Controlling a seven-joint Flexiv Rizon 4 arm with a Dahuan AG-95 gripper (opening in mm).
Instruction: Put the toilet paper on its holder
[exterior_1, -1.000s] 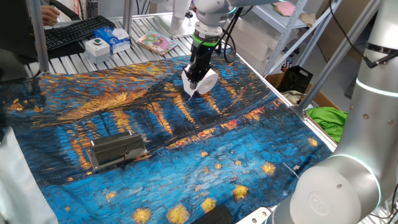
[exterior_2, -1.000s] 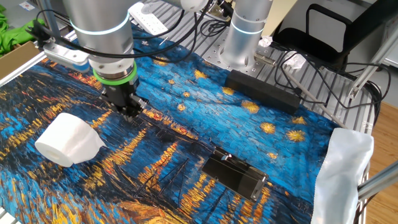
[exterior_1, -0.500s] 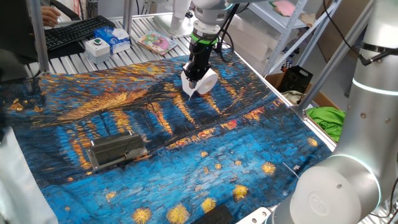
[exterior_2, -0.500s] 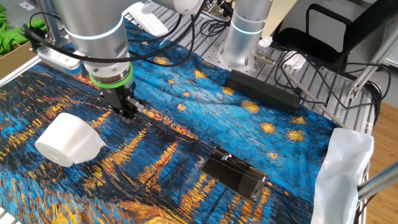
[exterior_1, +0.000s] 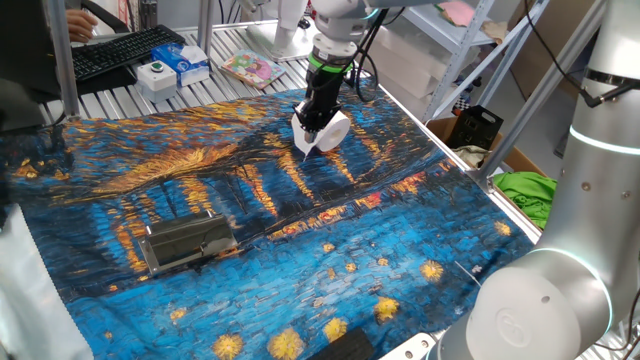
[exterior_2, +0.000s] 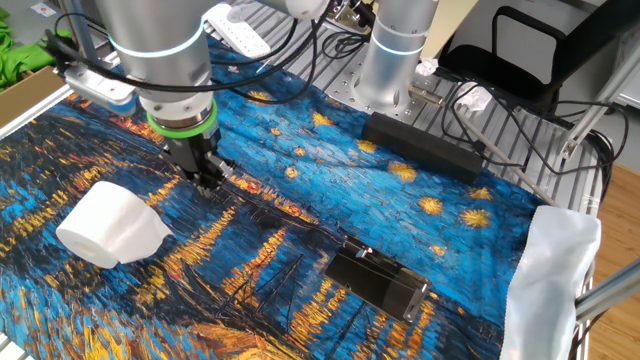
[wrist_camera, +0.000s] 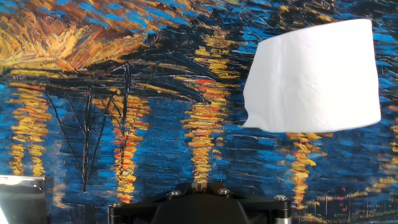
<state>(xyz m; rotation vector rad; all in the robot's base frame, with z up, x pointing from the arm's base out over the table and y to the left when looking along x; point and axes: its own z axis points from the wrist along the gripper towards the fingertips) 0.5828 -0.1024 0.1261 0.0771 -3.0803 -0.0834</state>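
The toilet paper (exterior_2: 108, 225) is a white roll lying on its side on the painted cloth; it also shows in both fixed views (exterior_1: 330, 133) and at the upper right of the hand view (wrist_camera: 314, 78). My gripper (exterior_2: 209, 180) hovers just above the cloth beside the roll, apart from it, with its fingers together and nothing in them; it also shows in both fixed views (exterior_1: 312, 122). In the hand view only the tips show (wrist_camera: 199, 185). The holder (exterior_2: 380, 280), a grey metal bracket, lies flat on the cloth well away from the roll (exterior_1: 188, 242), and its corner shows in the hand view (wrist_camera: 22, 200).
A black box (exterior_2: 420, 145) lies at the cloth's far side by a second arm's base (exterior_2: 390, 60). A white button box (exterior_1: 157, 73), a keyboard (exterior_1: 120, 52) and small packages sit beyond the cloth. A white cloth (exterior_2: 550, 270) hangs at one edge.
The gripper shifted slightly sideways and came back to nearly the same spot. The roll and the holder have not moved.
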